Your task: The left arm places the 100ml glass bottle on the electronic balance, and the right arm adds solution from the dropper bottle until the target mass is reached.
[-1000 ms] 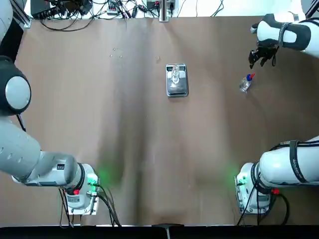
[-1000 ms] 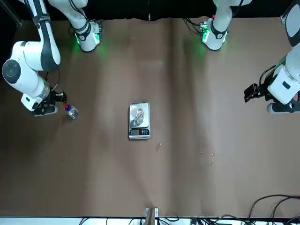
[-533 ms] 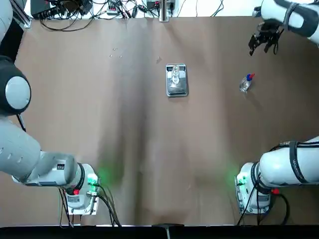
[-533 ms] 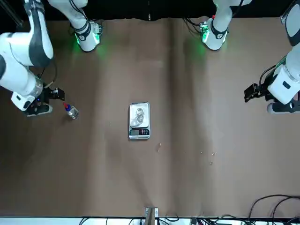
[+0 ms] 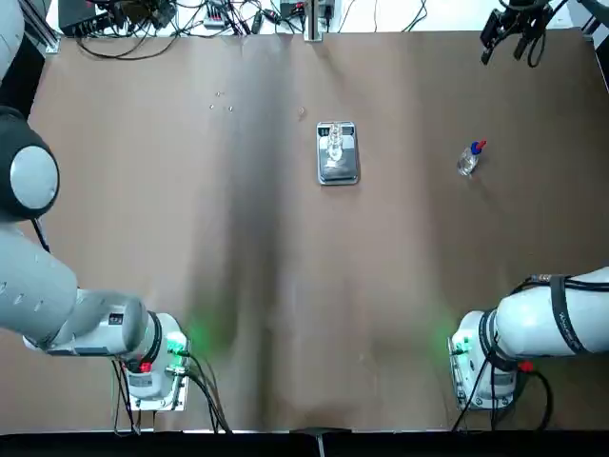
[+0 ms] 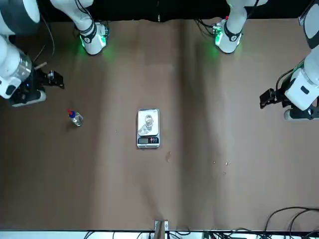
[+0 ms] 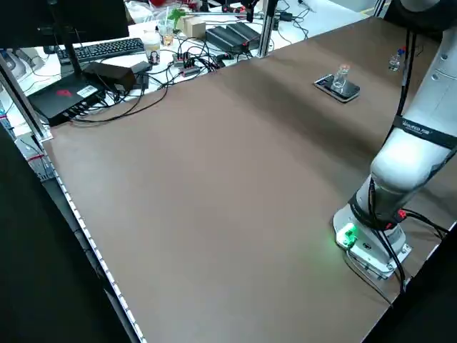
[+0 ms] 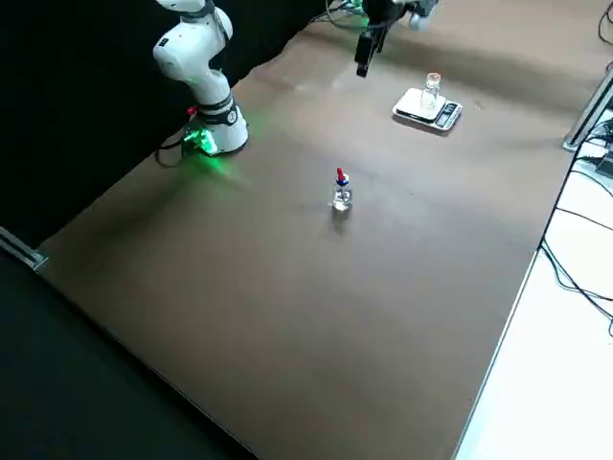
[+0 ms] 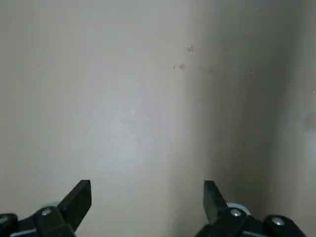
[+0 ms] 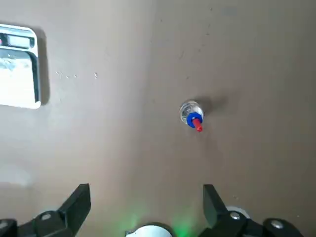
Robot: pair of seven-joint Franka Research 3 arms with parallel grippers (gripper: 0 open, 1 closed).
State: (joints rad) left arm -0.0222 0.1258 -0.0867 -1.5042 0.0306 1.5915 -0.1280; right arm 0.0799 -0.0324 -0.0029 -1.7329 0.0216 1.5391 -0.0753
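The electronic balance (image 5: pixel 337 154) lies at the table's middle far part, with the 100ml glass bottle (image 5: pixel 335 143) upright on its plate. To its right the dropper bottle (image 5: pixel 469 159) stands alone on the table, blue collar and red tip up. My right gripper (image 5: pixel 506 40) hangs open high above the far right corner, well clear of the dropper bottle (image 10: pixel 191 116), nothing between its fingers. In the right wrist view the balance (image 10: pixel 19 71) shows at the edge. My left gripper (image 6: pixel 264 99) is parked open over bare table at the left side.
Cables, a keyboard and boxes (image 7: pixel 178 43) crowd the bench beyond the table's far edge. Both arm bases (image 5: pixel 157 367) glow green at the near edge. A few small specks (image 5: pixel 221 100) lie on the far left of the brown tabletop.
My right gripper has risen and drawn away from the dropper bottle, which stays standing where it was. The left arm, balance and glass bottle have not moved.
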